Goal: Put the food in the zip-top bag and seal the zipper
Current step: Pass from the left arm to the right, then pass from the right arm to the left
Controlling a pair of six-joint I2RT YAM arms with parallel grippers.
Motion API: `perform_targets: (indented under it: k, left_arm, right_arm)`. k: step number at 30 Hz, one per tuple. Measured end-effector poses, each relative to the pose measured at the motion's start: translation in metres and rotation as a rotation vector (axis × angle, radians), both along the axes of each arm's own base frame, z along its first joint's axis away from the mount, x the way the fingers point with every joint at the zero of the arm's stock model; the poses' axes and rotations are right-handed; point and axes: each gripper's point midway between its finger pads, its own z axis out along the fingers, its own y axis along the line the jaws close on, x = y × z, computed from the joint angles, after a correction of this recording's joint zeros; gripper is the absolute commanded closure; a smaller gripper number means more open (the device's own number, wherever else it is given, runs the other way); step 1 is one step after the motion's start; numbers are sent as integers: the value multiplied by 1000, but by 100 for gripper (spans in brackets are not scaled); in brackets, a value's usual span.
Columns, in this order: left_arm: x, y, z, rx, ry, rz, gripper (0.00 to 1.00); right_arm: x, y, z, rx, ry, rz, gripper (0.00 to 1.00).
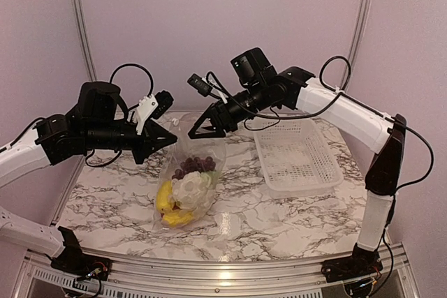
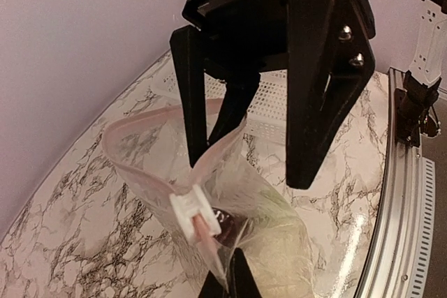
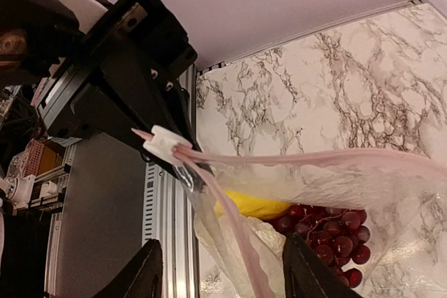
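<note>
The zip-top bag (image 1: 183,181) lies mid-table with its mouth lifted. Inside it are the purple grape bunch (image 1: 196,165), the white cauliflower (image 1: 191,188) and yellow pieces (image 1: 166,198); I cannot make out a red pepper or an orange fruit. My left gripper (image 1: 162,142) is shut on the bag's corner just under the white slider (image 2: 190,215). My right gripper (image 1: 202,129) is open, its fingers either side of the raised mouth. In the right wrist view the pink zipper (image 3: 314,157) runs from the slider (image 3: 164,143), with one side parted and dropping between my open fingers (image 3: 304,266).
The white lattice basket (image 1: 297,155) stands to the right of the bag, with nothing in it. Metal frame rails run along the table's near edge (image 1: 209,270) and up the back corners. The two grippers are close together over the bag's mouth.
</note>
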Motion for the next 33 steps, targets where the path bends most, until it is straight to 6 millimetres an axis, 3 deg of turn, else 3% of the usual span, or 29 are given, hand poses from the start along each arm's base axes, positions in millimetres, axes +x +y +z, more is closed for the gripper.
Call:
perform_targets:
  k: [5,8,11,16,25,29,33]
  left_arm:
    - [12,10,0,-13,18,34,99]
    - [14,12,0,-21,26,37,90]
    - [13,9,4,-45,30,30,82]
    - [17,2,10,-112,15,24,78]
    - [25,-4,10,-184,32,13,84]
    - [26,-6,5,-202,49,-5,77]
    - [28,-5,1,-213,58,-9,76]
  right_arm:
    - [-15,5,-14,-24,8,42,71]
    - [-21,8,-14,-27,4,51,90]
    - [-19,15,-11,-28,-13,38,100]
    - [-11,21,-1,-22,-50,-4,100]
    - [-9,17,-2,-50,-52,-25,100]
    - [-8,16,-4,-62,-50,-31,100]
    - [-7,15,-5,-66,-56,-38,100]
